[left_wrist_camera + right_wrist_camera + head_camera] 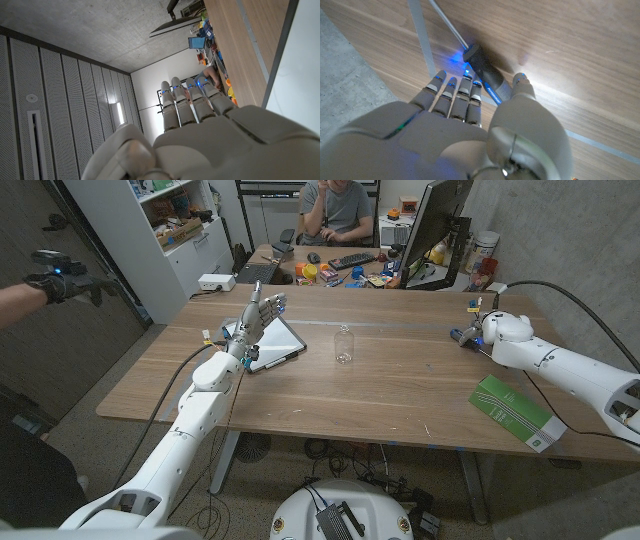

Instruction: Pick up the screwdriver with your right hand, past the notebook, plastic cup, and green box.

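Observation:
The screwdriver (482, 75) has a dark handle and a thin metal shaft, and it lies on the wood at the table's far right. My right hand (478, 328) is over it. In the right wrist view the handle runs between the straight fingers (462, 95) and the thumb (522, 85) of the right hand (470, 135); a grip is not plain. The notebook (275, 345) lies at the table's left. My left hand (258, 318) is raised above it, open with straight fingers (185, 100). The clear plastic cup (344, 345) stands upright mid-table. The green box (512, 410) lies near the right front edge.
A person's gloved hand (60, 275) with a controller reaches in at the left edge. Behind the table stand a cluttered desk with a keyboard (352, 260), a monitor (435, 225) and a seated person (335, 205). A black cable (560, 288) arcs over my right arm.

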You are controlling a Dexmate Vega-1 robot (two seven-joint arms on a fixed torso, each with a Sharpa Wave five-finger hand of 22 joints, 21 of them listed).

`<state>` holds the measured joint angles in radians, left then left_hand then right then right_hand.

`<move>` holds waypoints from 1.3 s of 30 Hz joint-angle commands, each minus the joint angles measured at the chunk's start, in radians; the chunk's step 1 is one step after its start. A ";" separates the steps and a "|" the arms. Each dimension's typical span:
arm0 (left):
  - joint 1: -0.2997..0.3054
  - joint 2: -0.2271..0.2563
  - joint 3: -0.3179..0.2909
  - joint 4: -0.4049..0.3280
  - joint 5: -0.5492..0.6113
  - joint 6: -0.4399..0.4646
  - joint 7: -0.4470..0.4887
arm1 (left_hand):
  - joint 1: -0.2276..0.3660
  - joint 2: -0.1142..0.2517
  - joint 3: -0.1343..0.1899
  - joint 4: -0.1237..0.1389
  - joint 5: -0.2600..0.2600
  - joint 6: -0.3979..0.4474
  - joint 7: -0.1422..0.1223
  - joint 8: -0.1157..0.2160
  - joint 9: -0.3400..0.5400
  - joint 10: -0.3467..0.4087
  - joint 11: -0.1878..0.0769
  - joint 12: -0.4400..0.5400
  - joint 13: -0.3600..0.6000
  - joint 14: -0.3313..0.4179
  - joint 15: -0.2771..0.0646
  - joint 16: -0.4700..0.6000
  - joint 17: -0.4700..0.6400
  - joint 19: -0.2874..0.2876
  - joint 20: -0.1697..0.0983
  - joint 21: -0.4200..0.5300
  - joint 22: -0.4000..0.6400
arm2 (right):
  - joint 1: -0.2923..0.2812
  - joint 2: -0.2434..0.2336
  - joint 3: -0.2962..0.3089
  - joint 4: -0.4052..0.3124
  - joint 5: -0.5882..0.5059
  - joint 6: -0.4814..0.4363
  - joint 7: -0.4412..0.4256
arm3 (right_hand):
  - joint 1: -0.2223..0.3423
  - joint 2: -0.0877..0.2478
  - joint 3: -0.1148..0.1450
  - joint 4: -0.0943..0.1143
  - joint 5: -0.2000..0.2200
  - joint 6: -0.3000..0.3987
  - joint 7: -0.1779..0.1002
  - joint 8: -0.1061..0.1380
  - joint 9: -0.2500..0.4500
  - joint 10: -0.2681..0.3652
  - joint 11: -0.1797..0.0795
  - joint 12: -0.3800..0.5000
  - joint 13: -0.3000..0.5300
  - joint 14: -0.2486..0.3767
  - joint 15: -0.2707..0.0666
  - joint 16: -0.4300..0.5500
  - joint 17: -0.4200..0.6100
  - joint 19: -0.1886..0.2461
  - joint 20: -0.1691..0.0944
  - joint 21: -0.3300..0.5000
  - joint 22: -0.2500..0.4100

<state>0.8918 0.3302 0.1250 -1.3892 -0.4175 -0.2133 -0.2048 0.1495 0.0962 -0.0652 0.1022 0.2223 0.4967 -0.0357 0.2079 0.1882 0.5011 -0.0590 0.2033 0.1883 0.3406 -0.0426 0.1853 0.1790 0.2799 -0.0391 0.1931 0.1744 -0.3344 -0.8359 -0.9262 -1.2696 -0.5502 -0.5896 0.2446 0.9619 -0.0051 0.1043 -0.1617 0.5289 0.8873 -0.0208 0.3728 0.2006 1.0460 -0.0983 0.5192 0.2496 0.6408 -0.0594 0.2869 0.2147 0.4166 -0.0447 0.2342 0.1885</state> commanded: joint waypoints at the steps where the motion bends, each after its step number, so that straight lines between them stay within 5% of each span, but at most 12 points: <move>1: -0.006 -0.004 0.000 0.020 -0.006 -0.006 -0.009 | 0.000 -0.009 -0.003 0.003 0.006 0.001 0.010 -0.001 0.006 0.009 0.002 0.006 0.004 0.006 -0.057 0.004 0.002 0.010 -0.054 0.007 0.006 | -0.059 -0.045 0.053 -0.118 -0.001 -0.046 -0.082 | 0.151 0.123 0.016 -0.009 -0.007 0.137 -0.091 0.019 0.004 0.130 -0.106 0.011 0.012 0.028 -0.172 0.011 0.006 0.017 -0.019 0.009 0.002; 7: -0.019 -0.010 0.006 0.043 -0.011 -0.016 -0.021 | -0.001 -0.010 -0.004 0.004 0.006 0.001 0.011 -0.001 0.006 0.009 0.000 0.005 0.004 0.005 -0.057 0.004 0.002 0.010 -0.054 0.007 0.006 | -0.079 -0.103 0.130 -0.255 0.053 -0.075 -0.052 | 0.160 0.125 0.022 -0.004 -0.009 0.146 -0.091 0.024 0.004 0.138 -0.098 0.014 0.019 0.030 -0.167 -0.002 -0.003 0.015 -0.007 0.007 0.003; 18: -0.033 -0.016 0.014 0.073 -0.024 -0.029 -0.041 | -0.004 -0.010 -0.006 0.005 0.007 -0.001 0.011 -0.002 0.006 0.009 0.002 0.005 0.004 0.005 -0.058 0.004 0.002 0.010 -0.055 0.007 0.006 | 0.013 -0.246 0.178 -0.498 -0.033 -0.052 0.150 | 0.167 0.136 0.036 0.006 -0.016 0.132 -0.081 0.025 0.011 0.138 -0.087 0.017 0.034 0.061 -0.165 -0.008 -0.007 0.008 0.012 0.004 0.004; 26: -0.033 -0.015 0.017 0.073 -0.030 -0.038 -0.050 | -0.005 -0.011 -0.007 0.006 0.007 -0.004 0.012 -0.003 0.006 0.005 0.004 0.004 0.004 0.002 -0.055 0.003 0.002 0.009 -0.054 0.007 0.006 | 0.143 -0.267 0.223 -0.520 -0.128 0.062 0.303 | 0.176 0.138 0.048 0.006 -0.027 0.132 -0.066 0.036 0.022 0.143 -0.078 0.026 0.049 0.086 -0.166 -0.013 -0.007 0.019 0.020 0.007 0.004; 39: -0.011 -0.008 0.007 0.025 -0.034 -0.021 -0.034 | -0.009 -0.012 -0.008 0.007 0.007 -0.004 0.014 -0.004 0.006 0.005 0.005 0.004 0.004 0.001 -0.055 0.003 0.002 0.007 -0.055 0.006 0.006 | 0.329 -0.221 0.275 -0.495 -0.315 0.201 0.436 | 0.180 0.136 0.061 0.008 -0.041 0.122 -0.067 0.046 0.034 0.142 -0.083 0.034 0.067 0.100 -0.167 -0.025 -0.007 0.026 0.014 0.009 0.006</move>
<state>0.8667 0.3158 0.1380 -1.3321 -0.4454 -0.2469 -0.2483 0.1414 0.0881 -0.0692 0.1062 0.2258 0.4913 -0.0304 0.2079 0.1882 0.5011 -0.0590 0.2033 0.1883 0.3406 -0.0426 0.1852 0.1790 0.2799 -0.0391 0.1931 0.1743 -0.2193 -1.0746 -0.7212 -1.7544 -0.7209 -0.4951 0.5640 0.9750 -0.0183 0.1115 -0.1599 0.4931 0.9239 -0.0020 0.4112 0.2299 1.0882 -0.0841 0.5447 0.3101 0.7311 -0.0733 0.2660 0.2072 0.4335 -0.0341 0.2342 0.1886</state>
